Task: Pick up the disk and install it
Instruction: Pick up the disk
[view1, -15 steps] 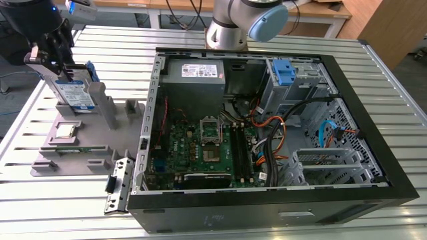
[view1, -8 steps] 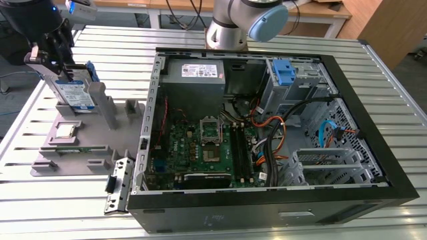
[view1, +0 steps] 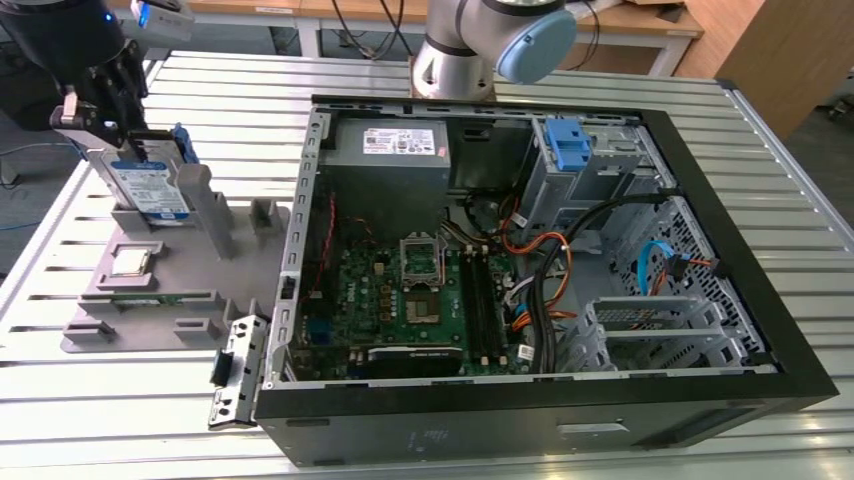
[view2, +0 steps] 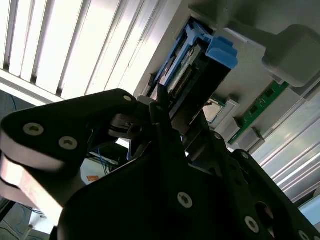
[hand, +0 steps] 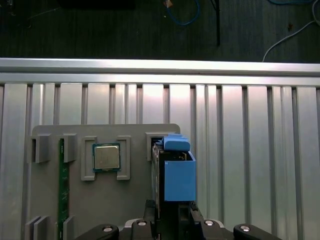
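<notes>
Disk (view1: 144, 190): stands on edge in the grey fixture (view1: 200, 270) on the slatted surface (view1: 134, 400), long axis upright, label visible in the exterior view. Claw (view1: 131, 155): at the disk's top edge; clenched or released cannot be told.

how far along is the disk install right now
Early. Nothing looks done yet: the disk stands upright in the grey holder, at the exterior view's left, outside the open computer case. In hand: the gripper is at the disk's top edge. Left: the disk is not yet lifted out of the holder and not yet installed in the case.
</notes>
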